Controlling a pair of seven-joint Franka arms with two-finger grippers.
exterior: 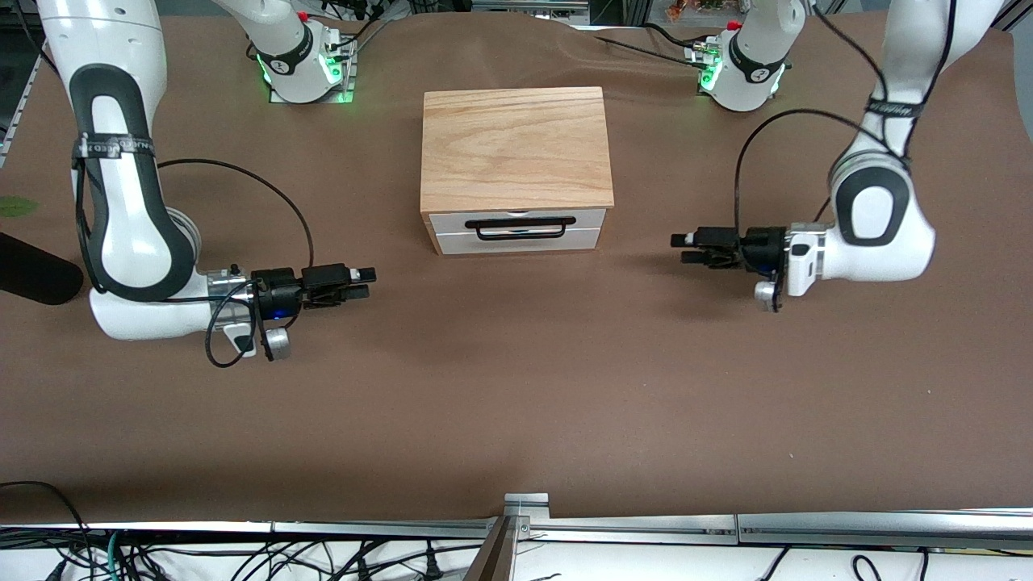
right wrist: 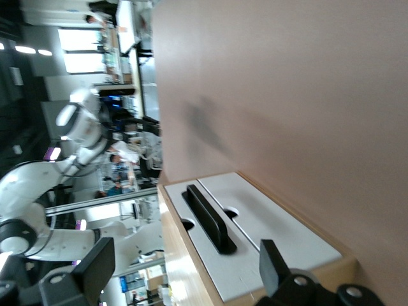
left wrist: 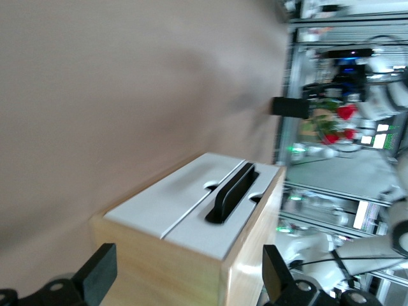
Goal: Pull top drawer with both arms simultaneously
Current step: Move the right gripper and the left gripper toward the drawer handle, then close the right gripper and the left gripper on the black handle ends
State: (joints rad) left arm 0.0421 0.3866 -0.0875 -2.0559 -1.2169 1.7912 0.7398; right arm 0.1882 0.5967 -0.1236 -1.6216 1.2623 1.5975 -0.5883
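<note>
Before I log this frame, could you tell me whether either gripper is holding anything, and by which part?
Nothing is held. The left gripper and right gripper are open over the table, each clear of the small wooden box and its black wire loop handle.

Top drawer (exterior: pixel 518 219) (closed), black-handled.

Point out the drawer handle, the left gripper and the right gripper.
drawer handle (exterior: pixel 520 229), front view, middle of the black loop.
left gripper (exterior: pixel 683 248), front view, between its fingertips.
right gripper (exterior: pixel 373 282), front view, between its fingertips.
</note>
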